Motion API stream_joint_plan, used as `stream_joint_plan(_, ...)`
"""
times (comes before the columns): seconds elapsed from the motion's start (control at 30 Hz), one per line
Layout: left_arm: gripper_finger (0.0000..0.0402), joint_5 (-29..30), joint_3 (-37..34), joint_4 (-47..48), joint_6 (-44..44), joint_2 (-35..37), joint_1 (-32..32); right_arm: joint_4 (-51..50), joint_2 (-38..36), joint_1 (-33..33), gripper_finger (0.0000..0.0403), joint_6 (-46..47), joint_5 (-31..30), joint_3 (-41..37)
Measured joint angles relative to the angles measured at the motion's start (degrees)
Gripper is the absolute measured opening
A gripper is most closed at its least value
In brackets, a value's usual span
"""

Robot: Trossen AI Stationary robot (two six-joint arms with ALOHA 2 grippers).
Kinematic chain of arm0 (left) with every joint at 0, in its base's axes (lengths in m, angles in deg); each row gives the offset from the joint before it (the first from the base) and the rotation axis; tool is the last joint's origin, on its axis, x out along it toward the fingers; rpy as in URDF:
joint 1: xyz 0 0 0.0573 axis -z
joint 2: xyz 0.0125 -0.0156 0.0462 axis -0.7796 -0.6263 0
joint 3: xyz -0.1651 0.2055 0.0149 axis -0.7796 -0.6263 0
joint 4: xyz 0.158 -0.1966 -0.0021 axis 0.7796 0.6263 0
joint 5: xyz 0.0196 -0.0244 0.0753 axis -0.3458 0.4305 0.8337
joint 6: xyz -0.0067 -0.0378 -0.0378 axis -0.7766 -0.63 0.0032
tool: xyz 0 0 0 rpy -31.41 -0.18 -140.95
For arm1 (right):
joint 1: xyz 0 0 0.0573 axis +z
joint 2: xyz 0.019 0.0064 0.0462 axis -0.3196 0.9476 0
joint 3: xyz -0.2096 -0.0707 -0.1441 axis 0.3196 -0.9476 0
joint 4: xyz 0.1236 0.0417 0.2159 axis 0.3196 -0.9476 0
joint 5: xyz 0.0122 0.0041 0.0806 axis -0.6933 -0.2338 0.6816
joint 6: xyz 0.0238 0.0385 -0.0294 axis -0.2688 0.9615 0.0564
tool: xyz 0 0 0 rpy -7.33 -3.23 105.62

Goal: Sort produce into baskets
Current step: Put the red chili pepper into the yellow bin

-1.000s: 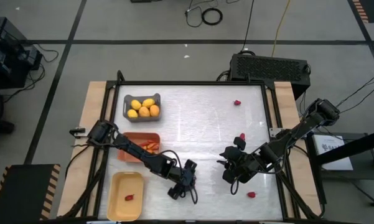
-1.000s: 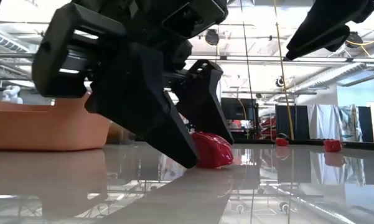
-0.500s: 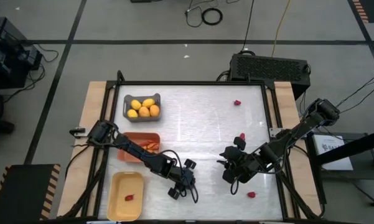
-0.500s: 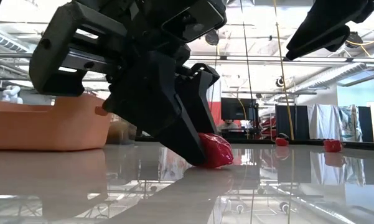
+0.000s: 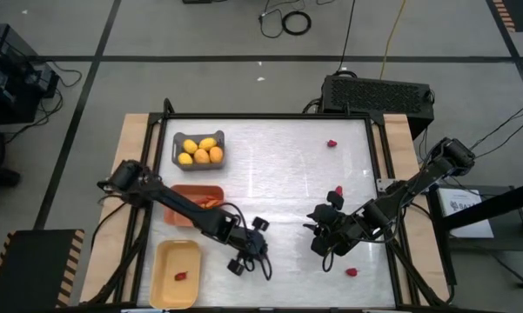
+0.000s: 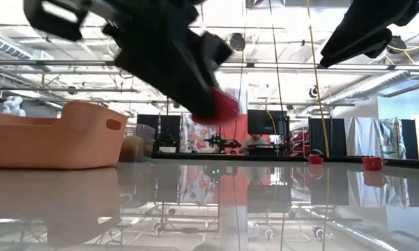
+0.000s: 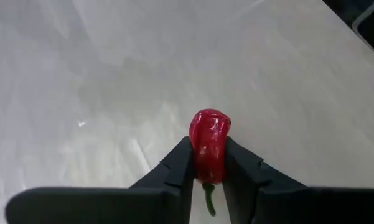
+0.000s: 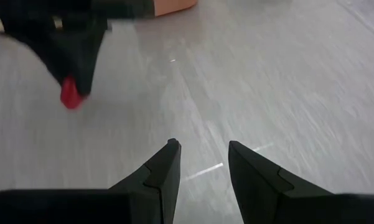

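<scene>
My left gripper (image 5: 238, 263) is near the table's front edge, right of the pale yellow basket (image 5: 159, 261), and is shut on a small red strawberry-like piece (image 7: 210, 144). In the low view the piece (image 6: 222, 106) hangs well above the table. The yellow basket holds one red piece (image 5: 181, 276). The grey basket (image 5: 177, 139) holds several lemons (image 5: 200, 150). The orange basket (image 5: 181, 190) holds carrots (image 5: 209, 204). My right gripper (image 5: 317, 237) is open and empty over the table's right half, its fingers (image 8: 163, 171) pointing toward the left gripper. My left gripper pinches the red piece by its two sides (image 7: 202, 162) between its two fingers. The piece's rounded end sticks out past the fingertips, and a green stem (image 7: 208, 200) shows back in the gap. The piece is lifted clear of the table.
Loose red pieces lie on the table at the far right (image 5: 331, 143), at mid right (image 5: 338, 191) and at the near right (image 5: 352, 271). Two of them show in the low view (image 6: 371, 162). The orange basket (image 6: 56, 136) stands behind and left of the held piece.
My left gripper has shut on the red piece where it lay on the table. It has then risen with the piece, going a little toward the table's left and far edges. The piece now hangs clear of the table.
</scene>
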Motion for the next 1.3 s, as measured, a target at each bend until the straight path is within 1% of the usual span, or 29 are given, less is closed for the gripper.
stream_joint_plan(0.1,0.0068,0.0,0.0,7.38,-2.67,3.95,0.0,0.0,0.0,0.0,0.0125,0.06,0.04,0.0)
stream_joint_plan(0.2,0.0067,-2.03,0.02,15.41,-9.92,8.14,0.09,0.01,0.0,0.0,0.0125,0.13,0.05,0.0)
stream_joint_plan(0.27,0.0067,-6.28,0.02,21.39,-16.77,10.68,0.15,0.02,0.0,0.0,0.0125,0.19,0.06,0.0)
stream_joint_plan(0.43,0.0067,-21.15,0.02,40.47,-34.24,16.37,1.8,0.09,0.0,0.0,0.0125,1.09,0.12,0.0)
stream_joint_plan(0.5,0.0067,-23.05,0.02,47.51,-40.23,18.29,4.05,0.17,0.0,0.01,0.0125,1.43,0.1,0.0)
stream_joint_plan(0.6,0.0067,-22.91,0.02,55.98,-46.86,20.9,8.78,0.17,0.0,0.0,0.0125,1.48,0.28,0.0)
stream_joint_plan(0.7,0.0066,-22.45,0.02,59.06,-52.4,22.15,13.63,0.15,0.0,0.02,0.0125,1.41,0.3,0.0)
stream_joint_plan(0.77,0.0066,-19.85,0.02,58.62,-55.18,22.4,16.46,0.04,0.0,0.0,0.0125,1.02,0.28,0.0)
stream_joint_plan(0.87,0.0067,-12.51,0.02,58.19,-57.01,22.23,19.84,0.02,0.0,0.0,0.0125,-0.61,0.17,0.0)
stream_joint_plan(0.9,0.007,-10.85,0.02,58.02,-57.04,22.18,20.46,0.04,0.0,0.0,0.0125,-1.2,0.04,0.0)
stream_joint_plan(0.97,0.008,-9.24,0.02,57.49,-58.78,22.08,21.3,0.04,0.0,-0.21,0.0125,-2.37,0.02,0.0)
stream_joint_plan(1.1,0.0114,-8.68,0.02,57.31,-65.41,22.05,22.52,0.47,0.02,-0.98,0.0125,-4.64,-0.03,0.0)
stream_joint_plan(1.2,0.0142,-8.6,0.02,56.64,-67.41,22.05,23.11,1.68,0.0,-1.74,0.0125,-5.46,0.02,0.0)
stream_joint_plan(1.3,0.0167,-7.99,0.02,56.48,-67.46,22.05,23.37,1.79,0.01,-2.45,0.0125,-6.71,0.09,0.0)
